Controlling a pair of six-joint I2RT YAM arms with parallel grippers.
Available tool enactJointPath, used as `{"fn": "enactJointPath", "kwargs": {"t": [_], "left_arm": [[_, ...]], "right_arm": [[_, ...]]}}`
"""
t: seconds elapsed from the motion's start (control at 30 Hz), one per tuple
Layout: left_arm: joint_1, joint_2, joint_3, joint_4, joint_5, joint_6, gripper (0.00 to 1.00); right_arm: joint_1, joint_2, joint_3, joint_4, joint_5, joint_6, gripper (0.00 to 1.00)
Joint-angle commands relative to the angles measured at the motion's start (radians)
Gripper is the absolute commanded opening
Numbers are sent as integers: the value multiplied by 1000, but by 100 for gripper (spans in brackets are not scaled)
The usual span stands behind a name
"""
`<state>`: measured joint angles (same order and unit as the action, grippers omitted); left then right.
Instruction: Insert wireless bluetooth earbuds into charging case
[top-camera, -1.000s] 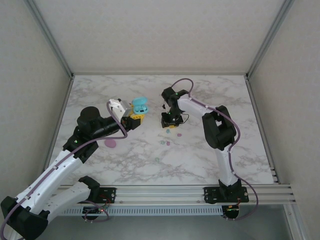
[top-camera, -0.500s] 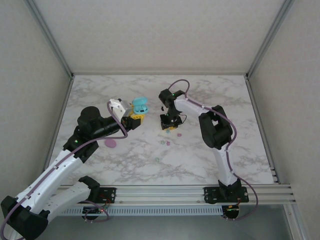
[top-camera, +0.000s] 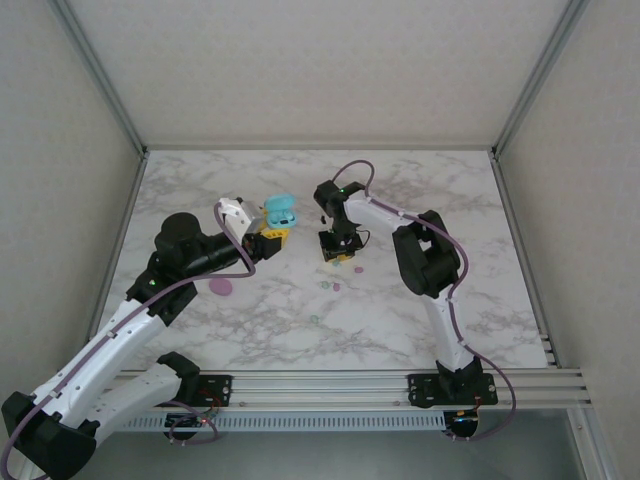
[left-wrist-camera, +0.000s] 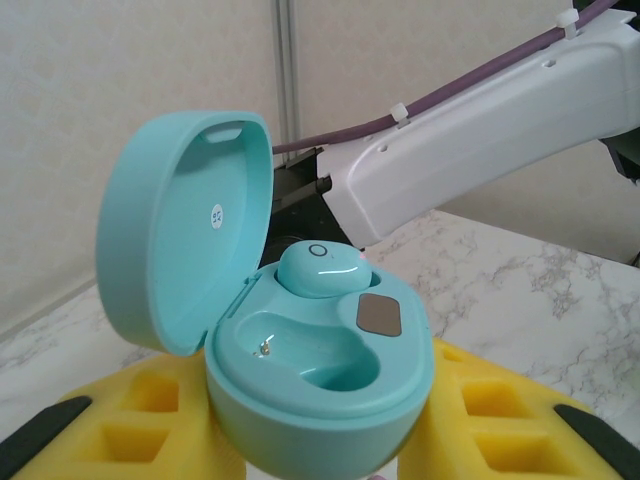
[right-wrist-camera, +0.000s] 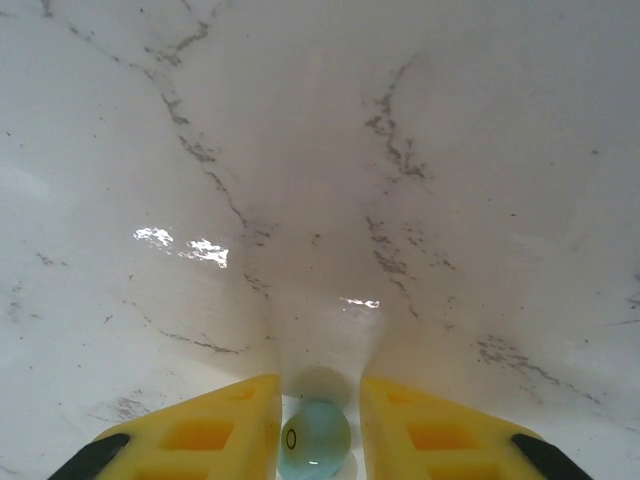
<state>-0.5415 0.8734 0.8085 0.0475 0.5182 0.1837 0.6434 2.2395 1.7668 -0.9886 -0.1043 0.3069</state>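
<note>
A cyan charging case (left-wrist-camera: 320, 385) stands with its lid open, and my left gripper (left-wrist-camera: 320, 455) is shut on its base between yellow fingers (left-wrist-camera: 110, 425). One cyan earbud (left-wrist-camera: 320, 268) sits in the far socket; the near socket is bare. From above, the case (top-camera: 280, 210) is held left of centre by the left gripper (top-camera: 268, 238). My right gripper (top-camera: 336, 254) points down at the table just right of it. Its yellow fingers (right-wrist-camera: 205, 432) flank a loose cyan earbud (right-wrist-camera: 315, 438) on the marble. The left pad touches it, with a sliver of gap on the right.
Small pastel earbuds (top-camera: 330, 286) lie just in front of the right gripper, another (top-camera: 314, 319) nearer the front, and a pink piece (top-camera: 358, 268) to the right. A pink oval case (top-camera: 221, 287) lies by the left arm. Walls enclose the marble table (top-camera: 450, 200).
My right gripper has moved slightly down and its jaws have narrowed around the loose cyan earbud. The left arm and case have not moved.
</note>
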Motion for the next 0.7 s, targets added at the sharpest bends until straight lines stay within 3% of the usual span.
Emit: {"fn": "enactJointPath", "kwargs": {"t": [0.0, 0.67], "left_arm": [[-6, -4, 22, 15, 17, 6, 29], [-6, -1, 19, 19, 17, 6, 29]], "right_arm": [[19, 24, 19, -58, 41, -3, 29], [50, 5, -4, -49, 91, 66, 25]]}}
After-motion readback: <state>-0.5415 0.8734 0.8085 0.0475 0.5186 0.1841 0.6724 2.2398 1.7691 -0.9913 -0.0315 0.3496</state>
